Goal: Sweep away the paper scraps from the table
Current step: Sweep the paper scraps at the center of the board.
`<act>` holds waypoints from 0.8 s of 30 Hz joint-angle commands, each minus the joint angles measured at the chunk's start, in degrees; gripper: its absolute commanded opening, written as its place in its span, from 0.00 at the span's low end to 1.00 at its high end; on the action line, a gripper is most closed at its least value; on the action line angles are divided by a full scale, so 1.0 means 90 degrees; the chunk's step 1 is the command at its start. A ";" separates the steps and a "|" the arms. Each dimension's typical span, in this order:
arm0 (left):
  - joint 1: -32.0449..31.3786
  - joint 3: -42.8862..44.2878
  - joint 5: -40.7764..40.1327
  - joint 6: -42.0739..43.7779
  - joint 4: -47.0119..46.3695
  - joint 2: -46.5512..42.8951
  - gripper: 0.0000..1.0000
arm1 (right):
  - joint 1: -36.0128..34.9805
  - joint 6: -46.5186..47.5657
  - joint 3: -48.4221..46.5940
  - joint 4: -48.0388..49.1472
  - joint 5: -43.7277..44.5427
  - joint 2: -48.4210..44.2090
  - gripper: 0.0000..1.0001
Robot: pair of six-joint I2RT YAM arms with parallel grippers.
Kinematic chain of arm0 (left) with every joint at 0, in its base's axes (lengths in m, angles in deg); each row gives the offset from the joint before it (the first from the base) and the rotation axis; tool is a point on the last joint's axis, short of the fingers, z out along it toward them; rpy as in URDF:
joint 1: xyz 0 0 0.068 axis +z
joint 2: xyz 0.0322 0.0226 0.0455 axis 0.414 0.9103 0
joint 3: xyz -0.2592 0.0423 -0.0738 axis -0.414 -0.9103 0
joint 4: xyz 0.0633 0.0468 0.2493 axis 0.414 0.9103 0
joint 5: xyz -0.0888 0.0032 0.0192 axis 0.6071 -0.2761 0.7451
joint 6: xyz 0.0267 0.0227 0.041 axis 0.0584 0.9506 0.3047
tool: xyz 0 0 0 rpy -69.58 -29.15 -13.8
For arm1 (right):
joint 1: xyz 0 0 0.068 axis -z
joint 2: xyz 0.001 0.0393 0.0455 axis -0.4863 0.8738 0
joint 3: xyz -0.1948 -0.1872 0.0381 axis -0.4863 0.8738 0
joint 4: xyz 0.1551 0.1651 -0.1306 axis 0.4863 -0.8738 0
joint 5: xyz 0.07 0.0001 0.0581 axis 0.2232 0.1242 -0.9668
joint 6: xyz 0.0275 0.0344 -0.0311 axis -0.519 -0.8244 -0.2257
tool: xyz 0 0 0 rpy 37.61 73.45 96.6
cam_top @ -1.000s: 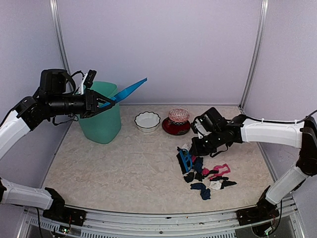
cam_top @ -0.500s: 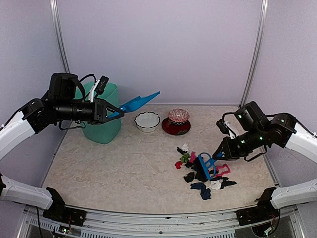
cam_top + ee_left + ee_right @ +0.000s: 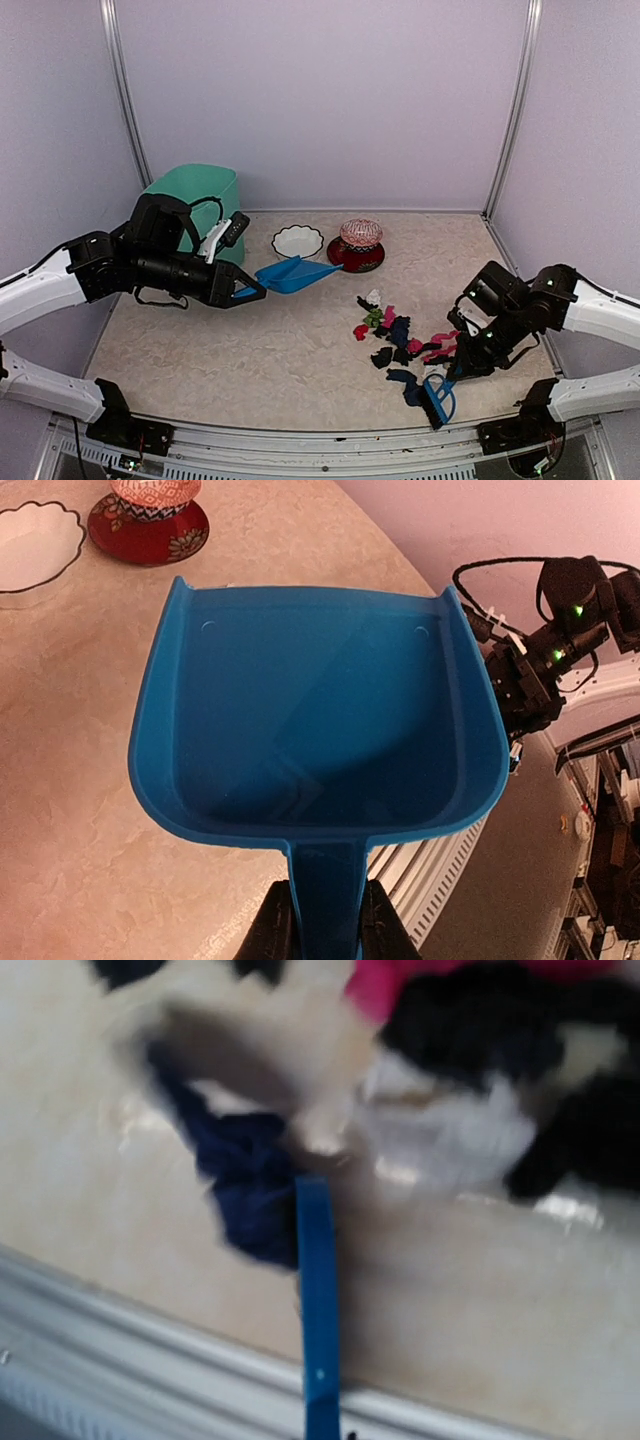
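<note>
From above, the left claw (image 3: pixel 250 291) clamps the handle of a blue dustpan (image 3: pixel 298 274), near a white bowl (image 3: pixel 297 241), a red dish (image 3: pixel 360 252) and a green bin (image 3: pixel 195 190). The paper scraps (image 3: pixel 400 335) lie heaped on the table (image 3: pixel 200 350) right of centre, well apart from the dustpan. The right claw (image 3: pixel 454 373) grips a brush (image 3: pixel 437 398) at the heap's near edge.

Left wrist: the dustpan blocks the heap.

Right wrist: blurred scraps lie behind the brush, and the fingers are out of view.
</note>
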 commanded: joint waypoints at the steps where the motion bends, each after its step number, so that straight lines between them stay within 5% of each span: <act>1: -0.0562 -0.0257 -0.0809 0.0087 0.0018 0.0143 0.00 | -0.0056 -0.0194 0.0080 0.1078 0.0533 0.0420 0.00; 10: -0.1524 -0.0631 -0.1648 -0.0110 -0.0025 0.0719 0.00 | -0.0056 -0.0379 -0.1018 0.1164 0.1782 0.0810 0.00; 24: -0.2669 -0.0563 -0.2205 0.0575 -0.0155 0.1759 0.00 | -0.0033 -0.0935 -0.2154 -0.2224 0.3371 0.0023 0.00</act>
